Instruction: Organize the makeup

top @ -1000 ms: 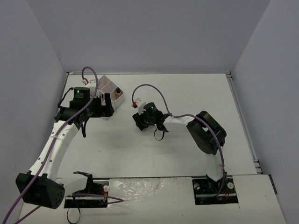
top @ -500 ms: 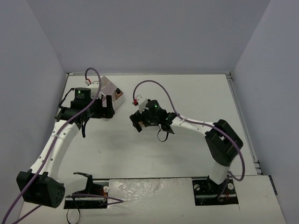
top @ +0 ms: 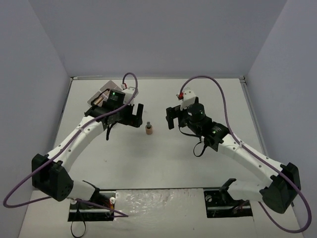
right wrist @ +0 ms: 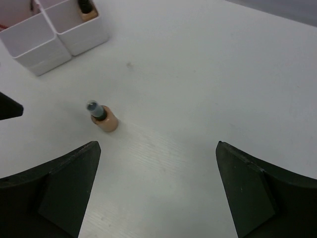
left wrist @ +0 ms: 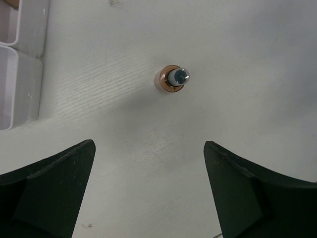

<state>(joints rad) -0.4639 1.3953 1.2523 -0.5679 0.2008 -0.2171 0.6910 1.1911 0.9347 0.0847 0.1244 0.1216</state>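
Observation:
A tan bottle with a dark cap stands upright on the table between my two grippers. From above in the left wrist view the bottle lies ahead of my left gripper, which is open and holds nothing. My right gripper is open and empty too, with the bottle ahead to its left. In the top view the left gripper is just left of the bottle and the right gripper is to its right. A second bottle stands in a compartment of the white box.
The white compartment box sits at the back left, largely covered by the left arm; its edge shows at the left of the left wrist view. Walls close the table on the left, back and right. Purple cables loop over both arms.
The right gripper has opened and drawn back to the right, and the tan bottle now stands free on the table. The left arm has swung from the box rightward toward the bottle.

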